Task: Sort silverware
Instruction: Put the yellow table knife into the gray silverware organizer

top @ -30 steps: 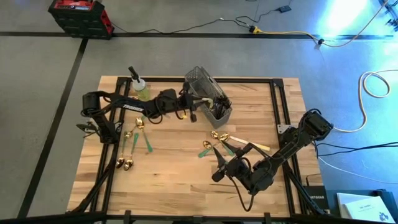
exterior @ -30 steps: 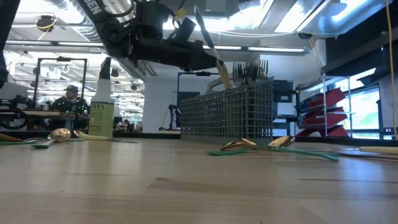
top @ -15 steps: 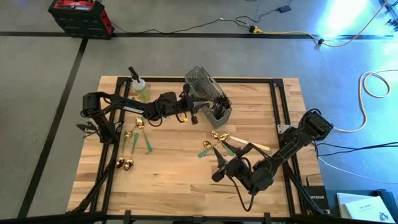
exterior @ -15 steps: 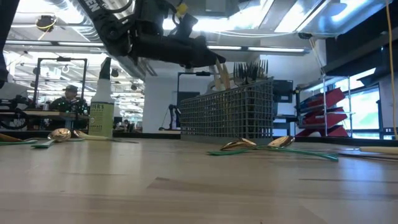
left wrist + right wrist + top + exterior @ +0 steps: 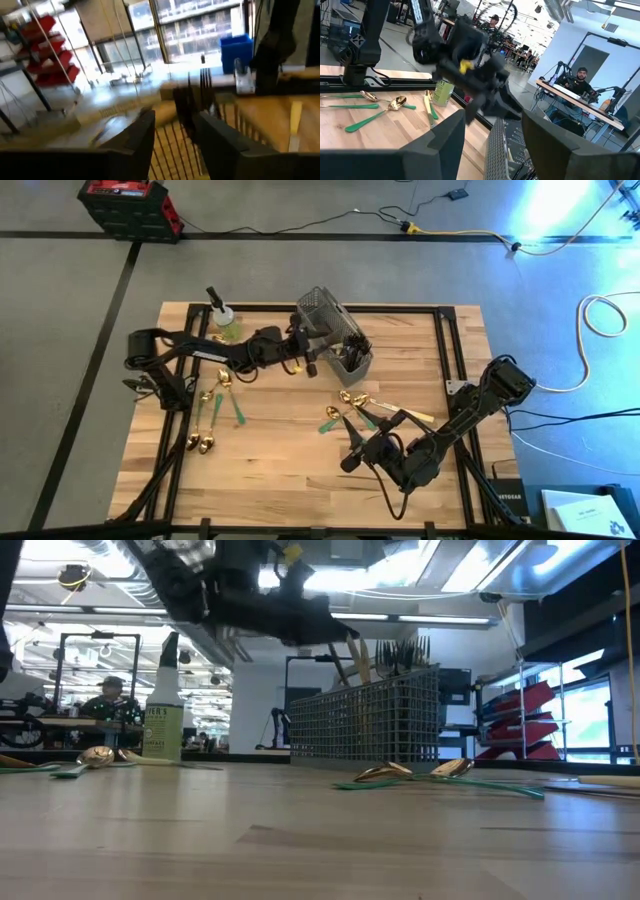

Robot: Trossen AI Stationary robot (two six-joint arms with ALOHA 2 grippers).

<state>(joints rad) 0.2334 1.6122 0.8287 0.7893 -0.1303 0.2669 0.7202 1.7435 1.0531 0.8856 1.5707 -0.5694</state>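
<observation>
1. Compare with the frame a second back: the left gripper (image 5: pixel 312 360) has barely moved from the caddy's near rim. The cream-handled piece (image 5: pixel 362 658) it carried tilted above the mesh now stands inside the caddy.
2. Check the left fingers (image 5: pixel 142 135) in the left wrist view: they are spread apart, with the caddy's wires and dark utensil handles visible between them. Nothing is gripped.
3. Locate the remaining silverware: gold spoons and green-handled pieces (image 5: pixel 212 408) lie on the table's left side, and a second cluster (image 5: pixel 350 408) lies just below the caddy.
4. Note the spray bottle (image 5: pixel 225 322) standing at the table's far edge, left of the caddy.
5. Find the right gripper (image 5: pixel 350 448) waiting near the second cluster, jaws parted and empty.
</observation>
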